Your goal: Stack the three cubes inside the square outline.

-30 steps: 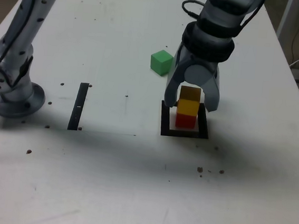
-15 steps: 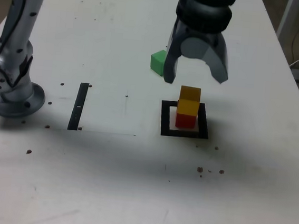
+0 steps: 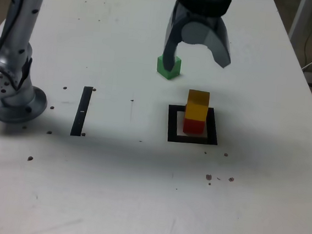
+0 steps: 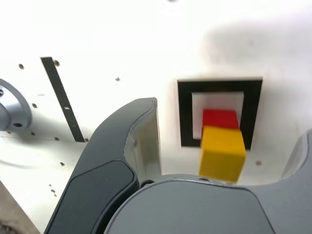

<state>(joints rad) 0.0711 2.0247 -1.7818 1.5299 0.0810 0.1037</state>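
Tool point(image 3: 196, 53) hung spread wide and empty above the table point(image 3: 110, 190), one finger tip just in front of the green cube point(image 3: 168, 66) in the exterior view; the other finger stood off toward that view's right; whether the finger touched the cube couldn't be told. Yellow cube point(image 3: 197, 104) sat on red cube point(image 3: 194, 125) inside the square outline point(image 3: 193, 125), stack upright, yellow looked a bit offset from red in the wrist view; green cube was on bare table, near the outline, up and to the exterior view's left of it; straight black strip point(image 3: 82, 110) lay well apart, toward the arm base point(image 3: 11, 100).

Step in hand, as judged: pick up the green cube; two of three stacked. To do it well: centre the tool over green so both fingers straddle it, square to its flat faces; come straight down, no sideways nudge; close on opposite faces low enough for a firm grip; lift clear above the yellow top before travelling so the stack isn't knocked; set down level, release gently.
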